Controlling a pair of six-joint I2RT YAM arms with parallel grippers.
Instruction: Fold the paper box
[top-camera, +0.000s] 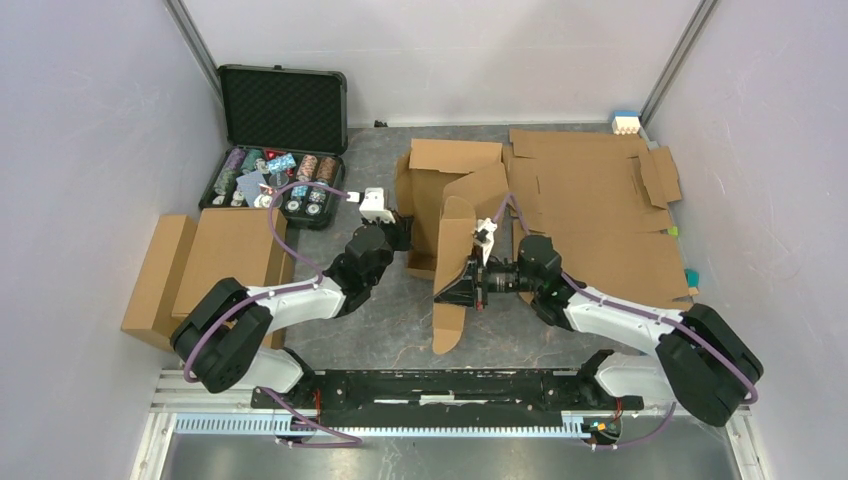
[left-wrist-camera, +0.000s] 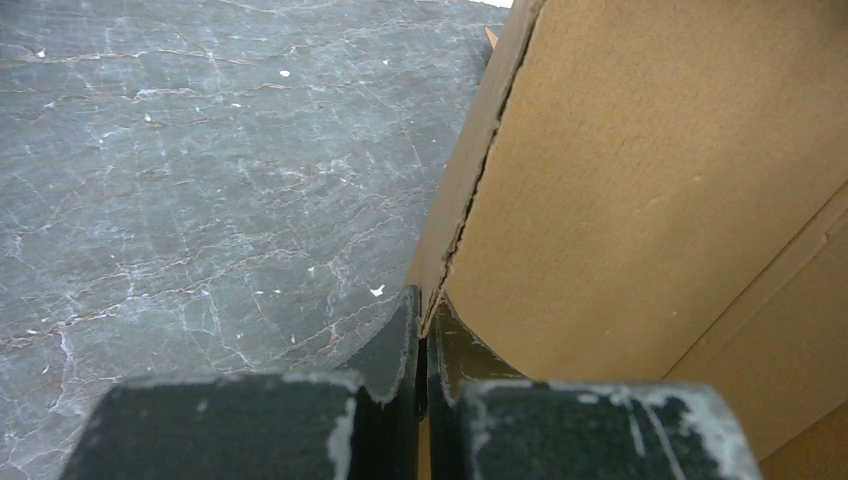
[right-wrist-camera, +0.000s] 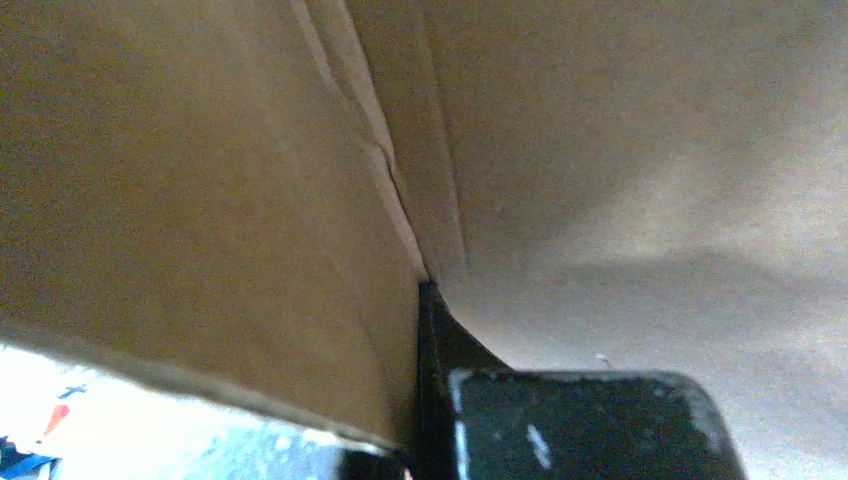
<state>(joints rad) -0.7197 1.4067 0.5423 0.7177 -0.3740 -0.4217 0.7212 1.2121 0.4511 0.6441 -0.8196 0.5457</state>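
Note:
The paper box (top-camera: 452, 205) is a brown cardboard sheet, partly folded, standing at the table's middle with walls and flaps raised. My left gripper (top-camera: 402, 232) is shut on the box's left wall; in the left wrist view its fingertips (left-wrist-camera: 408, 335) pinch the cardboard edge (left-wrist-camera: 640, 180). My right gripper (top-camera: 464, 284) is shut on a long raised flap on the near right side of the box. In the right wrist view cardboard (right-wrist-camera: 250, 200) fills the frame and hides one finger; the other finger (right-wrist-camera: 432, 330) presses against the flap.
An open black case of poker chips (top-camera: 278, 150) lies at the back left. Flat cardboard sheets (top-camera: 600, 210) lie at the right, and a cardboard stack (top-camera: 215, 262) lies at the left. A small white and blue object (top-camera: 626, 123) sits at the back right corner.

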